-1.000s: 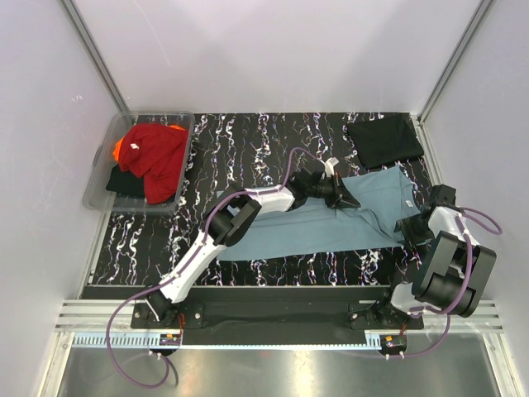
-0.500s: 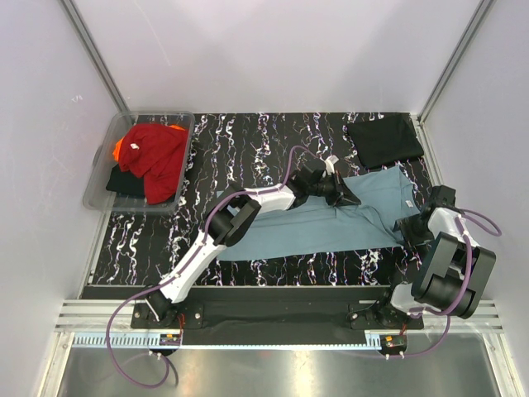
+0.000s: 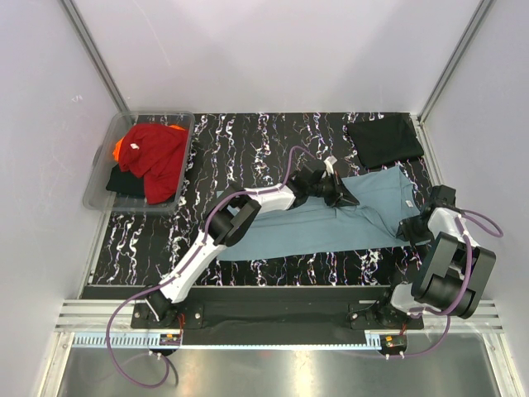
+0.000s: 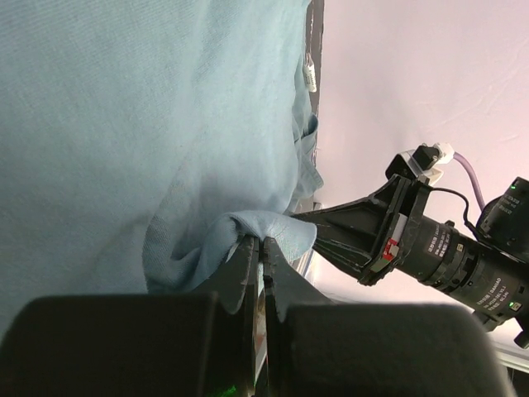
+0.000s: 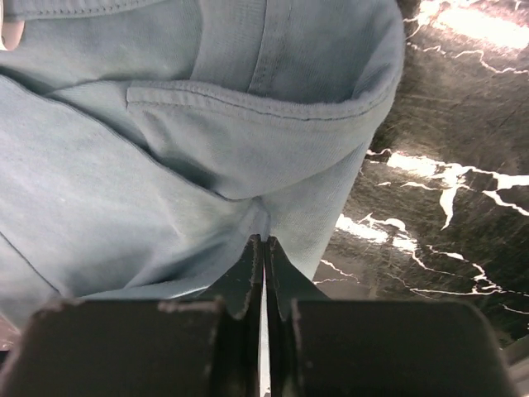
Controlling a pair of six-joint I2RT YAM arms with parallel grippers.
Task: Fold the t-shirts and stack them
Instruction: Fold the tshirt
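1. Two arms reach out over the dark marbled desk [image 3: 248, 141], and both meet on one teal-blue t-shirt [image 3: 314, 231] spread flat across its right half
2. At the far edge of that shirt, near its middle, the left tool [image 3: 351, 201] bears down on the cloth; its wrist camera shows the jaws pressed together, with a raised fold of teal fabric caught between the tips
3. At the shirt's right end the right tool [image 3: 411, 225] sits low beside a stitched hem; seen from its own wrist, the jaws have closed to a thin line and nip the cloth where it puckers, with bare marbled surface showing just to the right
4. One black t-shirt [image 3: 384, 141] lies folded into a neat rectangle in the far right corner, just beyond the teal one; whether the two touch cannot be told
5. Over on the far left a clear plastic tub [image 3: 97, 195] holds a red t-shirt [image 3: 157, 153] heaped on top, an orange t-shirt [image 3: 121, 149] peeping out at its left edge and a second black garment [image 3: 124, 182] underneath
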